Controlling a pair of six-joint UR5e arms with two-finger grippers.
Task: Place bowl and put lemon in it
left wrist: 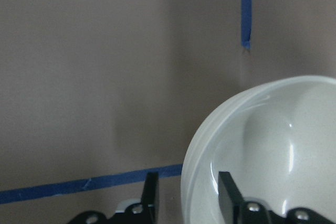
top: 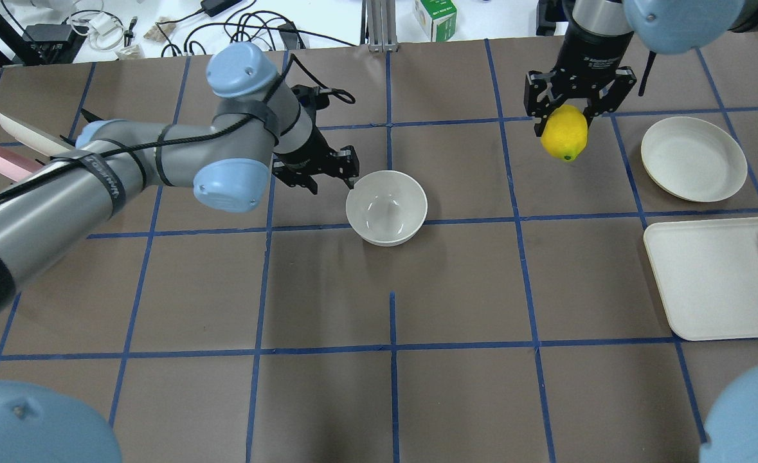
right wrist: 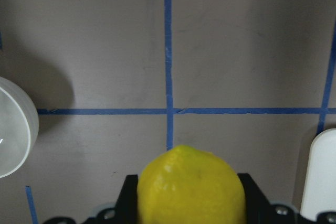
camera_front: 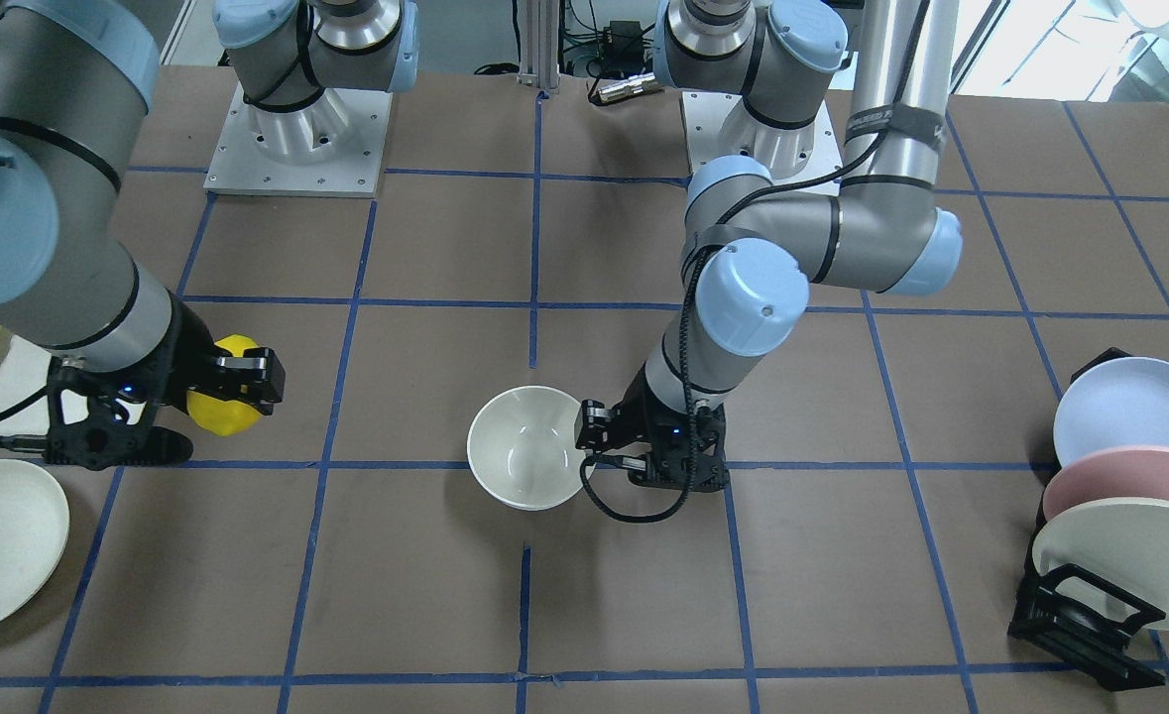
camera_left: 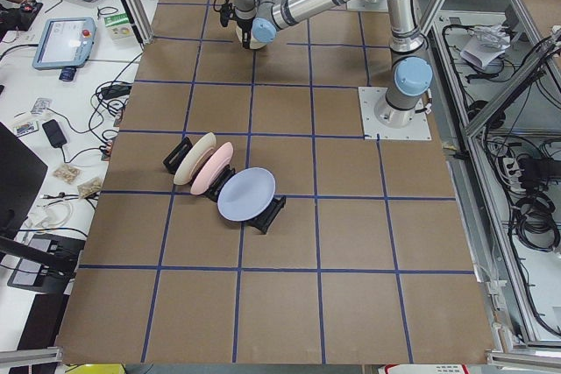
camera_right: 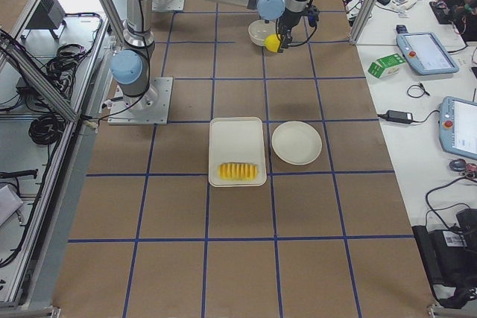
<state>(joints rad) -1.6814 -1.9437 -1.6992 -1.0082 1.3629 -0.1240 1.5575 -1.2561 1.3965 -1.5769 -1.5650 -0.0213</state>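
Two black fingers (right wrist: 130,199) of the right gripper (top: 565,119) are pressed against the sides of the small bright yellow oval lemon (top: 565,135), which is held off the brown blue-taped table (top: 456,289). Lemon is well apart from the deep glossy off-white round bowl (top: 386,207), between it and the flat cream round plate (top: 694,159).

Left gripper (left wrist: 186,195) fingers (left wrist: 226,198) are seen astride the bowl's rim, one inside and one outside. They are parted, with a thin gap showing on the outer side, so the bowl is judged released, not clamped. Bowl is set upright near the table's middle, on a blue tape line.

Step in hand is judged to be the carry of the lemon to the bowl. Left fingers should be lifted straight up off the rim first, so the bowl is not dragged or tipped, and the left arm pulled out of the path. Lemon should be brought over the bowl's centre and lowered well inside before the grip is loosened. With that glossy curved wall, a drop from height could bounce it out.
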